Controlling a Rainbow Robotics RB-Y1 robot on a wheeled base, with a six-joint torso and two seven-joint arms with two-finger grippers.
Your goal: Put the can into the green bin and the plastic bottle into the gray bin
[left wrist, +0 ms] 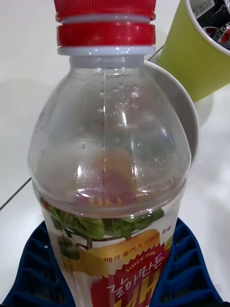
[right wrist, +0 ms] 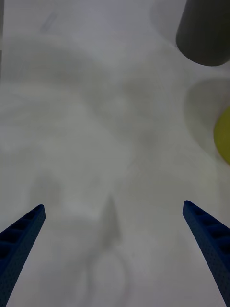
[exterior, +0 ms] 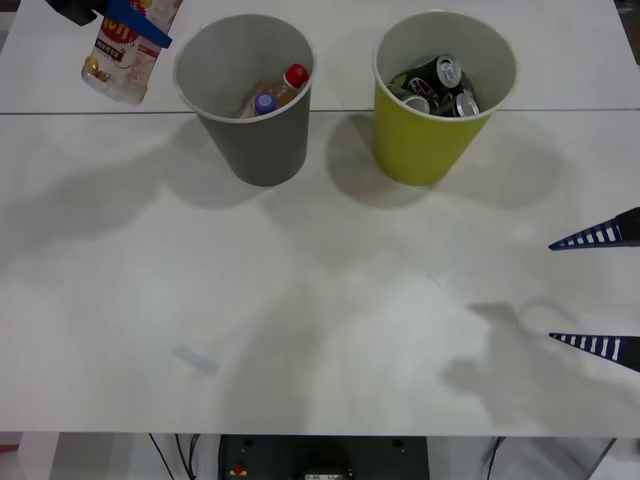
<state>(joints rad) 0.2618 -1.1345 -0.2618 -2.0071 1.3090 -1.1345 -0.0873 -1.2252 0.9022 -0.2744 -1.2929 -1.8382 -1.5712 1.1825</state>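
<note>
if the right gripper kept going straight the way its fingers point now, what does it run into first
Probably nothing soon. The open right gripper points left across bare table, in front of the gray bin and green bin. In its wrist view both bins sit off to one side of its line, though depth is hard to judge.

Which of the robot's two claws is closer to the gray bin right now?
Left. The left gripper, holding the plastic bottle, is just beside the gray bin; the right gripper sits open far across the table.

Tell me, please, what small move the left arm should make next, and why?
Probably carry it right, over the dark gray tapered bin, then release. The left gripper holds the clear red-capped plastic bottle raised beside that bin's rim, not above its opening.
</note>
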